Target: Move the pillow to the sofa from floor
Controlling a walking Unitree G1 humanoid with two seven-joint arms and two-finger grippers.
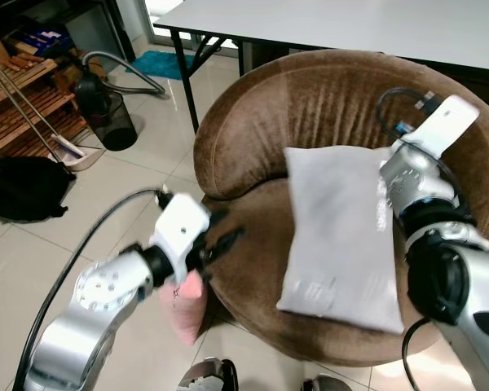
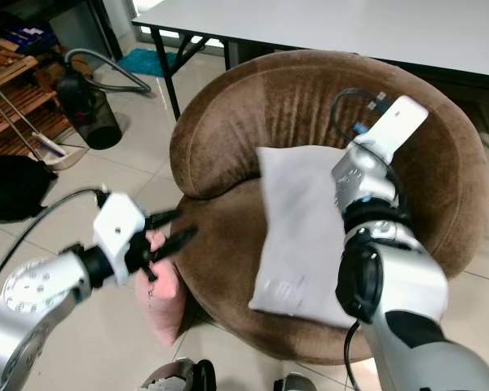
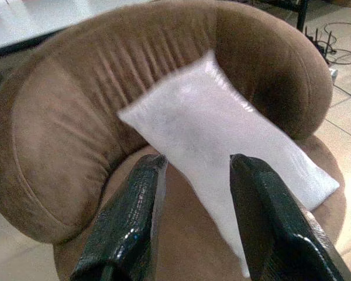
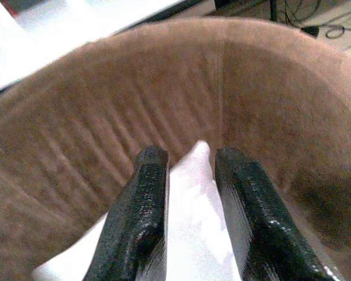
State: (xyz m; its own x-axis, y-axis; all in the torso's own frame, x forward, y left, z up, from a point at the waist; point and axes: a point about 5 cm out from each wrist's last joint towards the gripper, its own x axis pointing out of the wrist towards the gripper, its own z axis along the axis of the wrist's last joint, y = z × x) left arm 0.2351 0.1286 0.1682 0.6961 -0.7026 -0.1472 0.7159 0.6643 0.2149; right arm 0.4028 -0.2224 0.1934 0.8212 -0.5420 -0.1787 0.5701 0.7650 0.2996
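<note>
2 silver arms, white wrist housings, black joints.
Left gripper shows 2 long glossy black fingers; black cables loop off both wrists; right gripper matches.
</note>
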